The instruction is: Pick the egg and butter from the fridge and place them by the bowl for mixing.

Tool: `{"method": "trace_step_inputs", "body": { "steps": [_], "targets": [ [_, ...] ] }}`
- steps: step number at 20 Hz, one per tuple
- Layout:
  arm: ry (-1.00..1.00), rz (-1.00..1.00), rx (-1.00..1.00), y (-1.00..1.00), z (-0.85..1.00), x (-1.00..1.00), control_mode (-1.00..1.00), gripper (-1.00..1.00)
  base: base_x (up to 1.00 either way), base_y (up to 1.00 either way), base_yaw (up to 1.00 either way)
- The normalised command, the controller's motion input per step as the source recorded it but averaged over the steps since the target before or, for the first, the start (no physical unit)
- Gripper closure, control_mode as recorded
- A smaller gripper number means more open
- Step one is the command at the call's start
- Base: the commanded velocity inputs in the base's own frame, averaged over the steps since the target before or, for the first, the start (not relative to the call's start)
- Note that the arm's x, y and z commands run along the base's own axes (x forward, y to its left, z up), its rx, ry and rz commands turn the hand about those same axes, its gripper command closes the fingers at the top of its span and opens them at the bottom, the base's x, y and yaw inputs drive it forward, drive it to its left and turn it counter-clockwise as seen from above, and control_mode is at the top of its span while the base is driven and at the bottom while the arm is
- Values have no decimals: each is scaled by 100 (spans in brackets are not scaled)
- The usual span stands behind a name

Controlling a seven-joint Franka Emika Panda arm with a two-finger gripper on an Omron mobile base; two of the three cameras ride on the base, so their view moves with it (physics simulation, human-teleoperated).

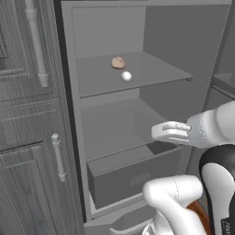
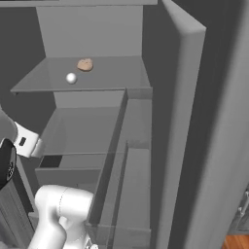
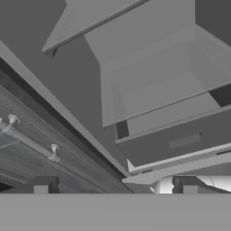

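The fridge (image 1: 183, 36) stands open. On its upper shelf lies the small white egg (image 1: 126, 76) (image 2: 71, 78), just in front of the butter, a round tan-brown lump (image 1: 118, 63) (image 2: 85, 64). My gripper (image 1: 156, 133) (image 3: 115, 187) hovers in front of the middle shelf, well below the egg and a little to its right. Its jaws stand wide apart and hold nothing. The hand view looks across the bare middle shelf (image 3: 153, 76) at a tilt. The bowl is out of view.
A grey drawer (image 1: 133, 176) (image 3: 180, 140) sits partly pulled out under the middle shelf. Dark wood-grain cabinets with bar handles (image 1: 36, 41) (image 1: 58, 156) (image 3: 31, 142) flank the fridge on the left. The open fridge door (image 2: 189, 121) stands at the right.
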Motion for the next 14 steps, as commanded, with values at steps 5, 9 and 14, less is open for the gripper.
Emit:
{"method": "trace_step_inputs", "body": {
  "steps": [5, 9, 14],
  "targets": [
    [16, -19, 2, -4, 60, 52, -100, -100, 0, 0, 0],
    [20, -16, 0, 0, 77, 58, -100, -100, 0, 0, 0],
    [11, -7, -6, 0, 54, 52, -100, -100, 0, 0, 0]
  ]
}}
